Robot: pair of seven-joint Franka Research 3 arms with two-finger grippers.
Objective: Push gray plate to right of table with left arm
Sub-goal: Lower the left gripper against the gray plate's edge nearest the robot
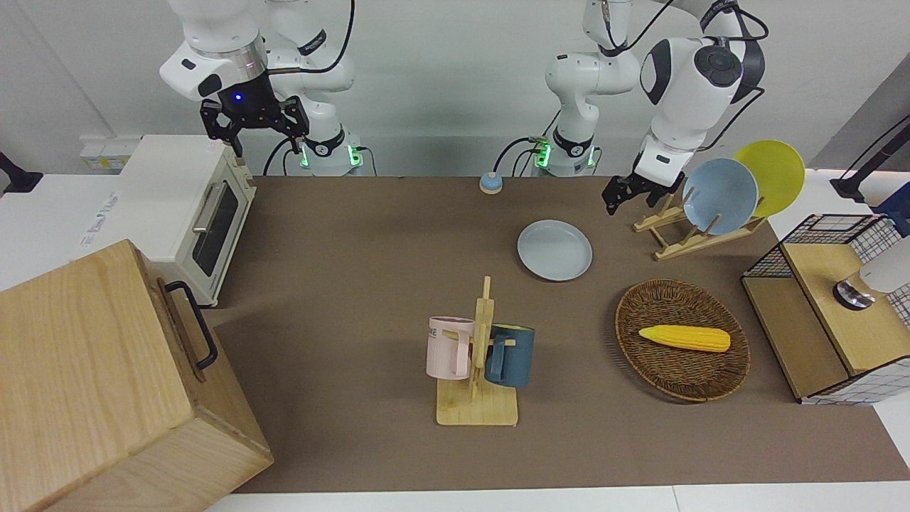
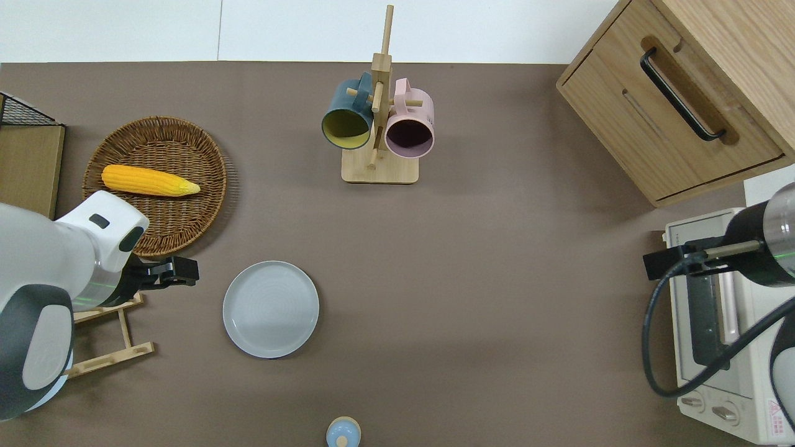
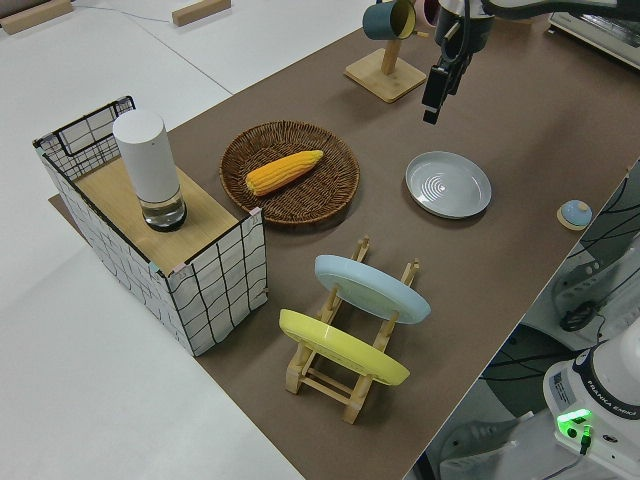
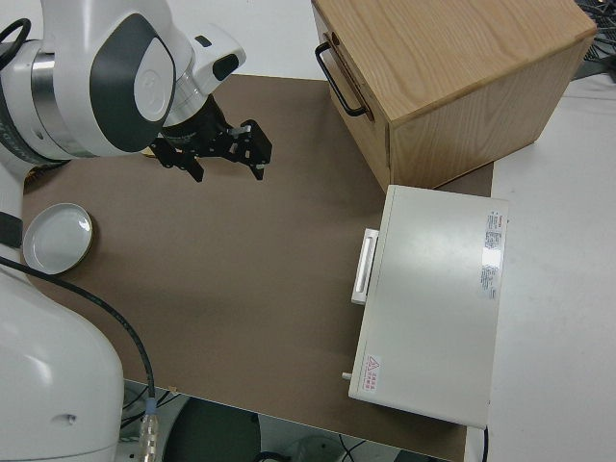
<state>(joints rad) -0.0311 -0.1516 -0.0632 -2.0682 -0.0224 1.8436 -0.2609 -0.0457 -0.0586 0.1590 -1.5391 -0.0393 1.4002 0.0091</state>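
Gray plate (image 2: pixel 271 308) lies flat on the table (image 2: pixel 497 279), nearer the robots than the basket (image 2: pixel 186 205) w/ the corn (image 2: pixel 149 180), and nearer them than the mug stand (image 2: pixel 379 167) too. Nothing touches it yet.

Going across the overhead view from the left arm's end: our left gripper (image 2: pixel 180 271) is up in the air over bare table, between the basket rim and the wooden plate rack (image 2: pixel 112 347), just beside the plate on the side toward the left arm's end. Its fingers are apart. Then the plate, then a long stretch of bare table, then the cabinet (image 2: pixel 677 93) and toaster oven (image 2: pixel 714 323) at the right arm's end. Right arm is parked, fingers spread.

Step in hand, as we judge it: approach, pre-contact. Next we need to drop the gripper to rim height at the plate's edge toward the left arm's end, then push toward the right arm's end, keeping contact centred so the plate doesn't spin off.
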